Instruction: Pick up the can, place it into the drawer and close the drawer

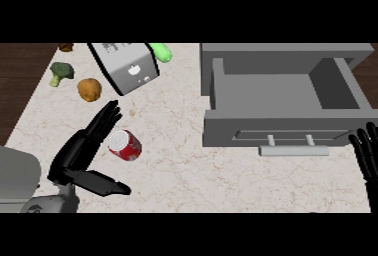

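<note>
Beside the left hand [81,150], a red can [125,145] is standing upright on the marble counter [184,170]

Fingers are stretching straight toward the far side, thumb spread wide near the body, holding nothing, with the can just right of the fingers; whether they touch I cannot tell. Farther off are sitting a potato [89,89], broccoli [60,72], a tilted silver box [125,67] and a green vegetable [163,52]. To the right, the grey drawer [284,97] is standing open, its handle [293,149] facing near. At the right edge, the right hand [365,152] is resting, fingers straight and open
</note>
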Controlling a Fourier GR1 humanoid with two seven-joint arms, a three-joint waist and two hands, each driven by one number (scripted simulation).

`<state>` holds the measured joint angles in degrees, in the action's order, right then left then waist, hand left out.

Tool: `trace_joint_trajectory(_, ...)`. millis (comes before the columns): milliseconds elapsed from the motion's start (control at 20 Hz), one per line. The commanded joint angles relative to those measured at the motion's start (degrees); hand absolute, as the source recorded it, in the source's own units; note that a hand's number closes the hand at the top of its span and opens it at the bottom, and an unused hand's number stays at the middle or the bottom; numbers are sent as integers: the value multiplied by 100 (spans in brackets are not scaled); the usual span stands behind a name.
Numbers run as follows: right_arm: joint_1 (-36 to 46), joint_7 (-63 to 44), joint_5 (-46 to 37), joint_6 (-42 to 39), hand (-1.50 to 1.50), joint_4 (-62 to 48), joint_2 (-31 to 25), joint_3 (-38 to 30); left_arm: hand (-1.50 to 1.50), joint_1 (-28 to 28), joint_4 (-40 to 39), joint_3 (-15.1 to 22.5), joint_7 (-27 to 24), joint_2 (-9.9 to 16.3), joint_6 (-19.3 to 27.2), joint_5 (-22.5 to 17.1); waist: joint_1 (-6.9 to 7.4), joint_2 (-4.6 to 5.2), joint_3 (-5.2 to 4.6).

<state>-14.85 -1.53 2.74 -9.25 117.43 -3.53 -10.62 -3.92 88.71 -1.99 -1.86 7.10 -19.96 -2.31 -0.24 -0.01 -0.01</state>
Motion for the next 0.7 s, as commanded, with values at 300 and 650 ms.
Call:
trace_joint_trajectory(300,88,-69,-113,-53,-150,13,164,119,-150,-197,-1319,-616,-1087,585,-451,70,5,2,0)
trace_joint_trajectory(650,24,-174,-382,108,-150,236,341,274,-150,-744,-2447,-676,-1635,625,-418,384,-14,3,-1)
